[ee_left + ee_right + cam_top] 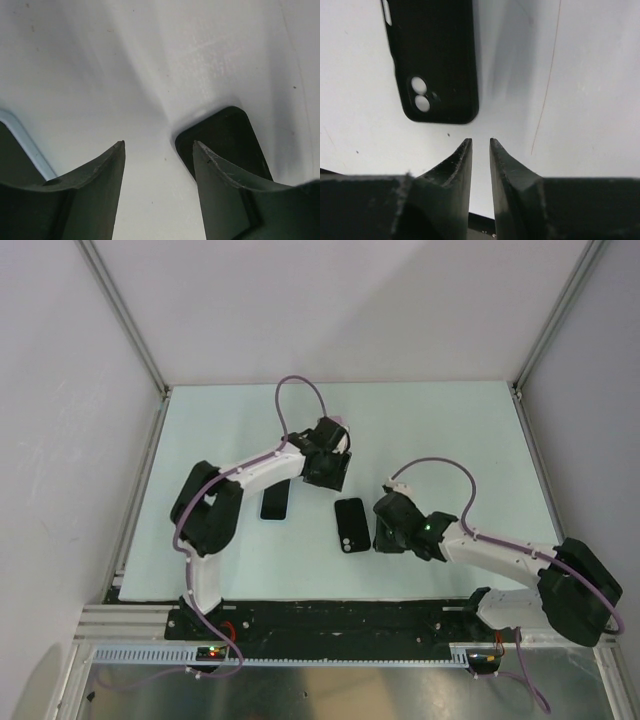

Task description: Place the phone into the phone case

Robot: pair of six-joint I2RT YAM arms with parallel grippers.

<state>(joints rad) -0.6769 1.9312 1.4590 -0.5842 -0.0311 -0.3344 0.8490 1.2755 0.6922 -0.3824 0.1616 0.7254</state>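
We see the case lying flat on the pale table, near the middle and between the two arms. It is matte black with rounded corners. In the right wrist view, two round camera holes near one end show pale, and a slim slot is cut into one long edge.

The phone is a plain black slab. It lies flat to the case's left, apart from it and roughly parallel, close by the left arm.

The right gripper sits just beside the case's camera end without touching it. Its fingers are nearly together, with a narrow gap and nothing in it.

The left gripper hovers near the far ends of the two black pieces. Its fingers are spread, with only bare table between them. A black rounded corner shows past one finger, and we cannot tell whether it is the phone or the case.
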